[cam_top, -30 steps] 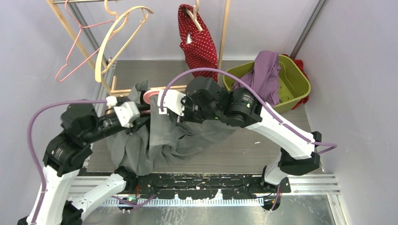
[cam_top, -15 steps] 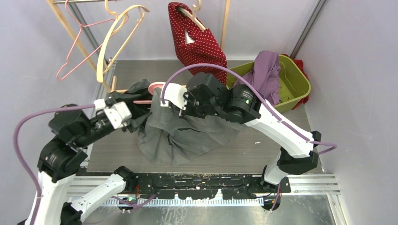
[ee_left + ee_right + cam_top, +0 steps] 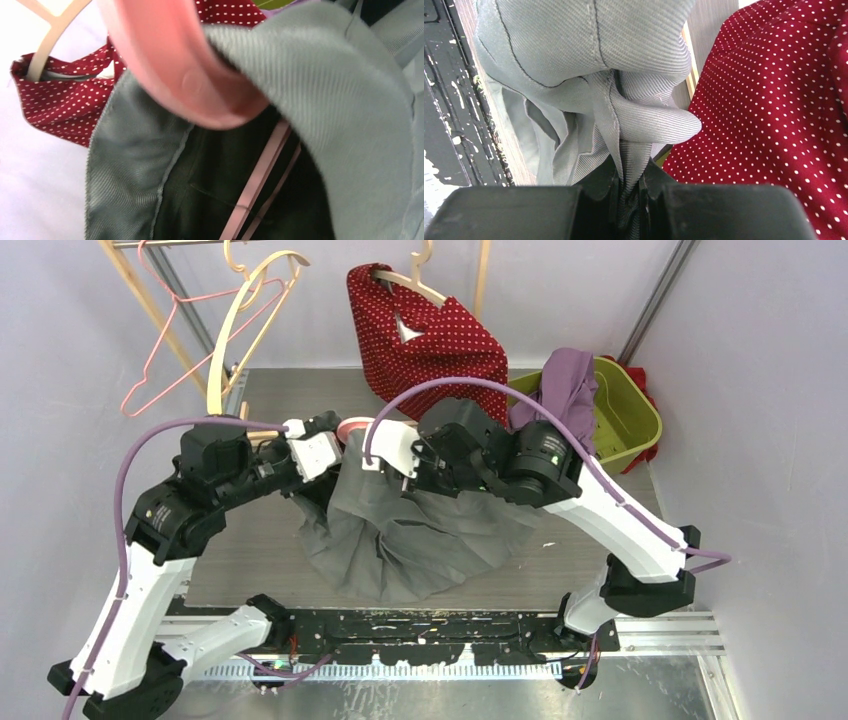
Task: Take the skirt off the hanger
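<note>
- the right gripper is clenched on a bunched fold of the grey skirt, the cloth pinched tight between its fingers. i'd say it holds there to get a firm purchase near the waist for pulling.
- the left gripper sits at the other side of the waistband, right by the pink hanger. its fingers don't show, so i cannot tell whether it is closed on anything.
- the hanger's broad pink end lies inside the skirt's opening with the waistband hooked over it, so to my eye the skirt is not yet off.
- the rest of the skirt drops between the two arms and spreads toward the table.
- a red dotted garment hangs just behind, close beside the right wrist, where i'd worry about a snag.
</note>
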Available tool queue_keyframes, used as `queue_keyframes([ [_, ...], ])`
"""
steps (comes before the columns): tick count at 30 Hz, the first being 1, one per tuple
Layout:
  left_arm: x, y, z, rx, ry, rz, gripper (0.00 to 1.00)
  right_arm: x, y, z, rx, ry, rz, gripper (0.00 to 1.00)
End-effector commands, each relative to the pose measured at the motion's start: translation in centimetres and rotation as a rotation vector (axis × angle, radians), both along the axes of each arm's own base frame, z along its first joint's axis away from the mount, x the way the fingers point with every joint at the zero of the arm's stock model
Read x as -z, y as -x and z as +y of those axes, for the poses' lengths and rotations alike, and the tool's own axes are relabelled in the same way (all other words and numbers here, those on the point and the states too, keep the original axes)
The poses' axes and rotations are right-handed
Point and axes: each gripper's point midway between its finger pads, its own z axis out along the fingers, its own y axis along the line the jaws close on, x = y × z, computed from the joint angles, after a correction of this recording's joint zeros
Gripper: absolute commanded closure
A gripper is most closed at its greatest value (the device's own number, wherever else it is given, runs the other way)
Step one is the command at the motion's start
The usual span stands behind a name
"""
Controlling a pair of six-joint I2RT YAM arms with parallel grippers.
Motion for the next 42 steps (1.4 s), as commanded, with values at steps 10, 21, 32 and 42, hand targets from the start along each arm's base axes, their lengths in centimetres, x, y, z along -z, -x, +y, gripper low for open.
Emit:
queue_keyframes([
  [10, -1.4, 4.3, -5.4, 0.335, 0.147, 0.156, 0.55, -5.4, 1.5, -2.0, -0.008, -0.171, -0.045, 0.99],
  [21, -1.9, 6.7, -7.9, 0.496, 0.264, 0.294, 0.44, -5.5, 2.1, -2.4, -0.030, -0.172, -0.032, 0.99],
  [32, 4.1, 4.7, -9.7, 0.488, 0.273, 0.422, 0.48, -6.3, 2.1, -2.6, -0.029, -0.192, -0.042, 0.99],
  [42, 2.6, 2.0, -8.6, 0.339, 0.268, 0.302, 1.00, -6.2, 1.5, -2.6, -0.015, -0.185, -0.074, 0.99],
])
